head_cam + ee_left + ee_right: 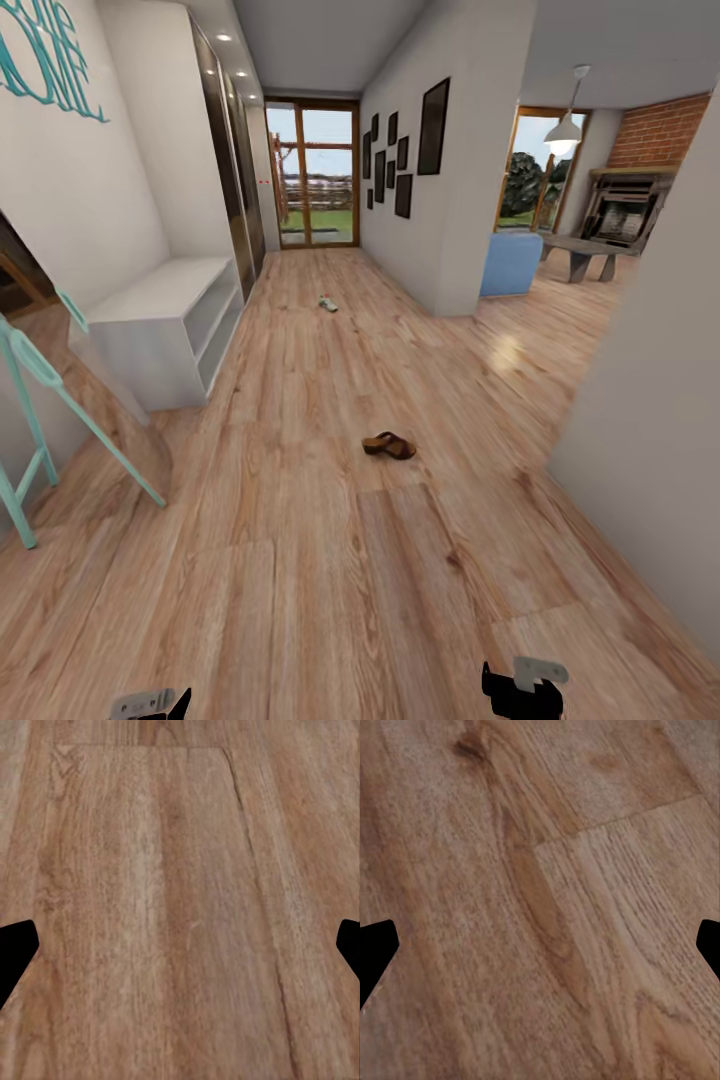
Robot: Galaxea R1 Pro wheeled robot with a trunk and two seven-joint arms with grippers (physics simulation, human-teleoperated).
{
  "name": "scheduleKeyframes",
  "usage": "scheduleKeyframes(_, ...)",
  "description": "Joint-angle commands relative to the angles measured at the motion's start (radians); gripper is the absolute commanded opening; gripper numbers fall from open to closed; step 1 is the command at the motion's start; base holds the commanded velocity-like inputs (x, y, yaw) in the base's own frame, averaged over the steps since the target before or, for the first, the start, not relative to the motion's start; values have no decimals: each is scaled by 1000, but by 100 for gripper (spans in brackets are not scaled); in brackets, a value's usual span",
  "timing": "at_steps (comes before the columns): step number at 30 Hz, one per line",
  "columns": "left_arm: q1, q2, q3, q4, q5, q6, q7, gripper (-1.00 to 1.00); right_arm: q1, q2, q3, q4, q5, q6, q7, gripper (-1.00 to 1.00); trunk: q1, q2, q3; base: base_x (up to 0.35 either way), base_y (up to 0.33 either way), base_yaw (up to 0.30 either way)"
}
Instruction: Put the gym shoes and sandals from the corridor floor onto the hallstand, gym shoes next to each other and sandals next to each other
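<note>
On the wood-plank corridor floor [300, 560], a brown sandal [388, 445] lies in the middle of the hallway, some way ahead of me; I cannot tell whether it is one or two lying together. Farther down the corridor sits a small white and green gym shoe [327, 303]. The pale grey hallstand [165, 320] stands against the left wall, its bench top and shelves bare. My left gripper [150, 704] and right gripper [522, 688] hang low at the near edge. Both wrist views look down on bare planks, and the left gripper [180, 952] and right gripper [540, 952] are open with nothing between the fingers.
A teal frame [30, 380] leans at the near left beside the hallstand. A dark wardrobe [235, 170] follows it along the left wall. A grey wall [650, 400] closes the near right. Glass doors [315, 175] end the corridor, and a blue armchair [510, 262] sits in the room at right.
</note>
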Motion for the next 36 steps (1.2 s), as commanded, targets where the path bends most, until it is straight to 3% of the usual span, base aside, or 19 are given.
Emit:
scheduleKeyframes(1, -1, 0, 3, 1, 8, 0, -10, 100, 0, 0, 9, 0, -7, -2, -4, 100, 0, 0, -1, 321, 181, 0)
scheduleKeyframes(15, -1, -1, 3, 1, 8, 0, -10, 100, 0, 0, 9, 0, -7, -2, -2, 100, 0, 0, -1, 320, 182, -34)
scheduleKeyframes(36, -1, 0, 3, 1, 8, 0, -10, 100, 0, 0, 9, 0, -7, -1, -2, 100, 0, 0, -1, 319, 183, -254)
